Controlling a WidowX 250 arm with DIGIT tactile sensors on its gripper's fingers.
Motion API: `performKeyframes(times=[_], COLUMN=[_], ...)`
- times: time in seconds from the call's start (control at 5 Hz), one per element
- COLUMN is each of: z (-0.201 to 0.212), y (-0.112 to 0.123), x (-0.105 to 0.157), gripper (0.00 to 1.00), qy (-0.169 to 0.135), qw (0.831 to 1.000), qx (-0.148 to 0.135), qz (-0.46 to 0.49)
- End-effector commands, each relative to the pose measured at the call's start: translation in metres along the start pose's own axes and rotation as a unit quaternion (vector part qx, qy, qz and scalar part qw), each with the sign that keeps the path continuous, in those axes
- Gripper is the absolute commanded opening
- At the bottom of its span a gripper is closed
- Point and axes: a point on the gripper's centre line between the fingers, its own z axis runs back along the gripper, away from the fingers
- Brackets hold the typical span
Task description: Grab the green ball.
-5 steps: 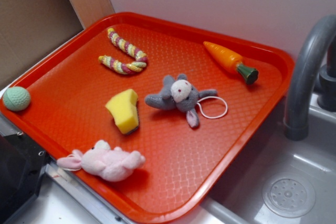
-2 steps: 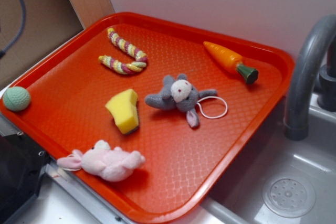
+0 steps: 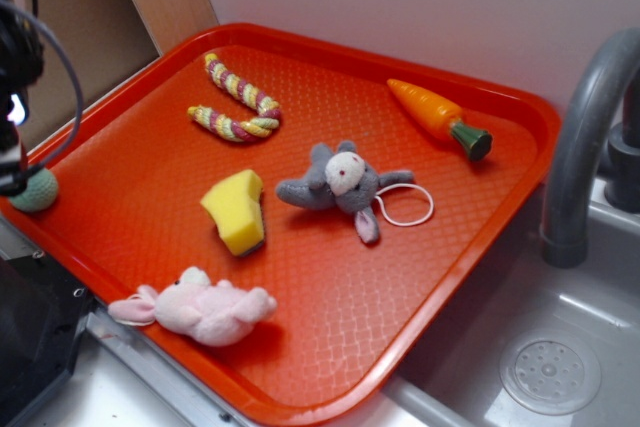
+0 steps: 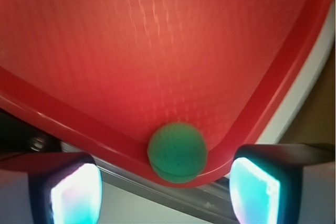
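Note:
The green ball (image 3: 40, 192) lies in the left corner of the orange tray (image 3: 420, 277), pale mint and small, partly covered by my gripper (image 3: 12, 179), which hangs over it at the frame's left edge. In the wrist view the green ball (image 4: 177, 152) rests against the tray's corner rim (image 4: 79, 129). My gripper (image 4: 165, 195) is open, with one finger (image 4: 76, 195) to the left and the other finger (image 4: 254, 190) to the right of the ball. The ball sits slightly ahead of the tips and touches neither.
On the tray lie a yellow sponge wedge (image 3: 236, 211), a pink plush rabbit (image 3: 200, 308), a grey plush mouse (image 3: 340, 184), a toy carrot (image 3: 437, 116) and a striped rope toy (image 3: 237, 102). A grey faucet (image 3: 585, 137) and sink (image 3: 550, 372) are at right.
My arm has come into the exterior view from the upper left and dropped down over the green ball, now partly covering it. The ball and toys have not moved.

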Motion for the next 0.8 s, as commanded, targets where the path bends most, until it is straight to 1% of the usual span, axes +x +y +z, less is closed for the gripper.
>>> performKeyframes(times=[0.0,0.2,0.4,0.6], z=[-0.032,-0.04,-0.045,-0.043], y=[0.002,0.001,0.003,0.007], x=[-0.013,-0.004,-0.002,-0.005], gripper=[1.0,1.0,0.0,0.0], qy=[0.029,0.025,0.029,0.031], qw=[0.999,0.999,0.999,0.998], qx=[-0.036,-0.034,-0.026,-0.023], qz=[0.001,0.014,0.037,0.044])
